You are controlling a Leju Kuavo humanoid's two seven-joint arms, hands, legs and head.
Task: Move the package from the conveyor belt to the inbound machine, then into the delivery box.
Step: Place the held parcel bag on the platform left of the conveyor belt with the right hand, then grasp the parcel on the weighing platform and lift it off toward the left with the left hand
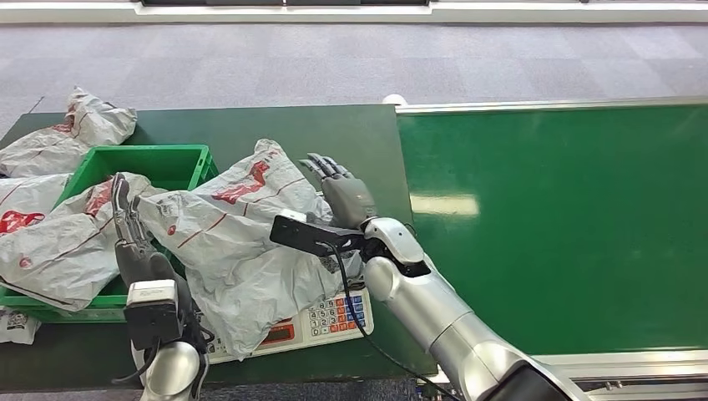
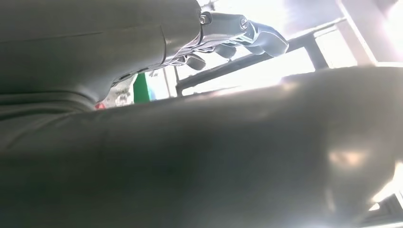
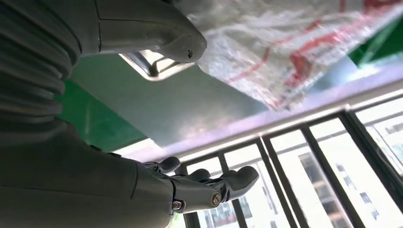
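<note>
A large crumpled grey package [image 1: 242,242] with red print lies across the scale [image 1: 334,319] of the inbound machine, and its left end reaches the green delivery box [image 1: 159,159]. My left hand [image 1: 129,234] stands at that left end with its fingers upright against the plastic. In the left wrist view its fingers [image 2: 237,33] are stretched out with light showing beneath them. My right hand [image 1: 342,192] is beside the package's right edge, fingers straight and apart, holding nothing. In the right wrist view the package [image 3: 285,47] lies just past the thumb [image 3: 180,42].
The green conveyor belt [image 1: 568,225] runs along the right. Another package [image 1: 58,242] lies in the delivery box, with more packages [image 1: 75,134] behind and beside it on the dark green table [image 1: 334,134]. Grey carpet lies beyond.
</note>
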